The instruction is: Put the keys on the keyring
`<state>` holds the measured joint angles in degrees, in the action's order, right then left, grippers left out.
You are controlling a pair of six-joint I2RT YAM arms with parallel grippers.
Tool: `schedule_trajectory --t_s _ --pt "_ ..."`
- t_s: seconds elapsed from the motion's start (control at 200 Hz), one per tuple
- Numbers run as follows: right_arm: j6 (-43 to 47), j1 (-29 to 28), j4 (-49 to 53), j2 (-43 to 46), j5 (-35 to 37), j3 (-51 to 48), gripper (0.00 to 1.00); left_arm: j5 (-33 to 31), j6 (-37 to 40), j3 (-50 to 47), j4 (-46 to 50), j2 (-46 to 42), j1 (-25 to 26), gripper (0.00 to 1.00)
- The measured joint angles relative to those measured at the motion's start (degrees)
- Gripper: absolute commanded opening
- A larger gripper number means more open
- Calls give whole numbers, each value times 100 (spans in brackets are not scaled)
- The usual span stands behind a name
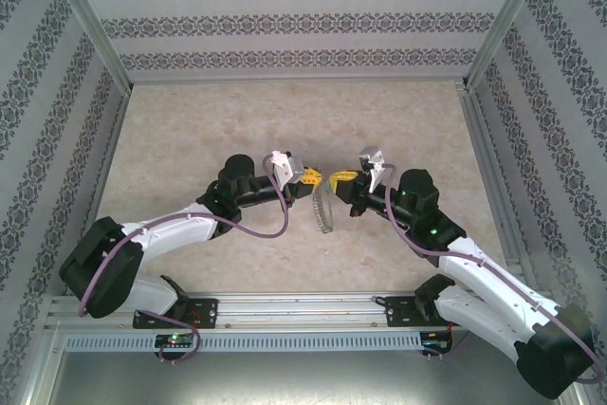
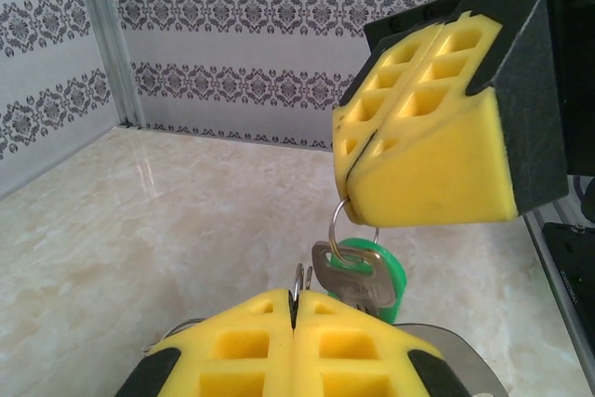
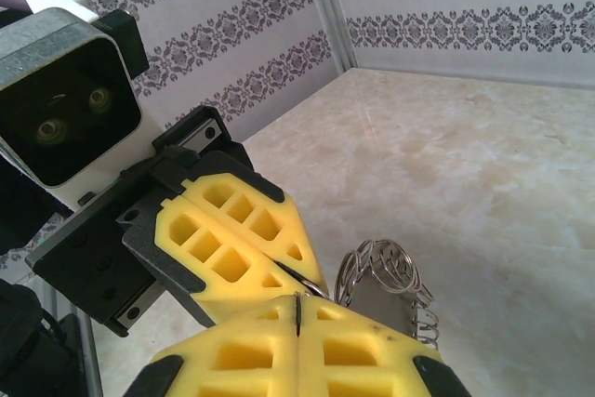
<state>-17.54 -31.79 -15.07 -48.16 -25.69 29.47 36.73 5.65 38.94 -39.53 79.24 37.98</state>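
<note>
The green-headed key (image 2: 359,278) hangs just under the right gripper (image 2: 350,174), whose yellow pads are pressed tight on a thin loop of the keyring (image 1: 324,211). The left gripper (image 2: 293,318) is clamped too, with a sliver of the ring's metal in its seam. The two meet tip to tip above mid-table, and the coiled metal keychain dangles between them. Open marble-look table (image 1: 190,130) spreads all round, with the patterned walls (image 1: 285,26) well back on three sides.
</note>
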Motion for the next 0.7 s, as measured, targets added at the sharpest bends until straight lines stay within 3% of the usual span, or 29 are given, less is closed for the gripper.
schedule_trajectory --t_s 0.704 --pt "363 -186 105 -282 468 157 0 -96 20 11 162 -59 68 0"
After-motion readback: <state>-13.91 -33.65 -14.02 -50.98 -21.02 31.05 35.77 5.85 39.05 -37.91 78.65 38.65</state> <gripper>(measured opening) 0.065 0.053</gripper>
